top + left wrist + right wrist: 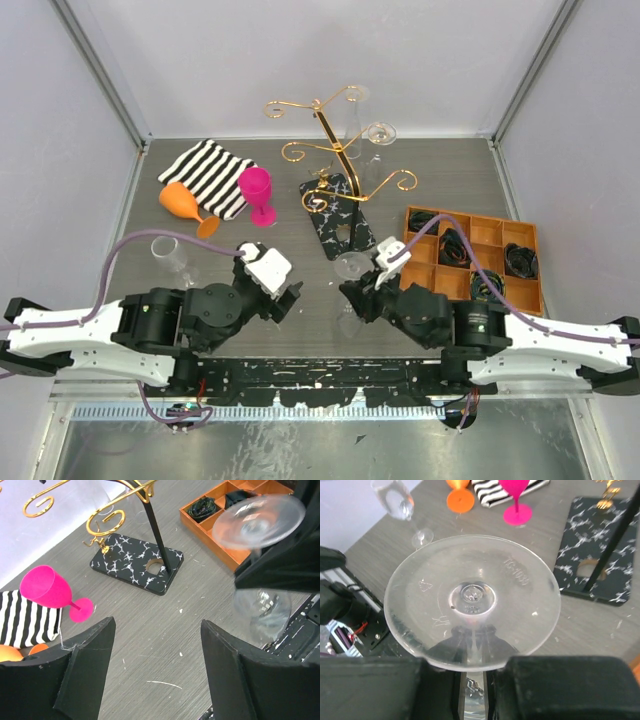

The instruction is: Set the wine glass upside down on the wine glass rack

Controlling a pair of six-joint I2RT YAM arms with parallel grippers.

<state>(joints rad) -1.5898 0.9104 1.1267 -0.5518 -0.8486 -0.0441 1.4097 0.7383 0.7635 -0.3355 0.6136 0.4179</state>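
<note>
Where right pincer (474,676) grips, wine glass (520,580) stem, inverted

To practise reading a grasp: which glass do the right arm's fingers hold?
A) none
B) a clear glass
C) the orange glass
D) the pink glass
B: the right fingers pinch the stem of the clear wine glass, foot up, while the pink glass and orange glass sit apart from them, untouched.

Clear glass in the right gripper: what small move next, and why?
Probably raise the glass toward the rack: the right gripper grips its stem, foot up, the left gripper stands open, apart from it, and the rack's near arms look free.
</note>
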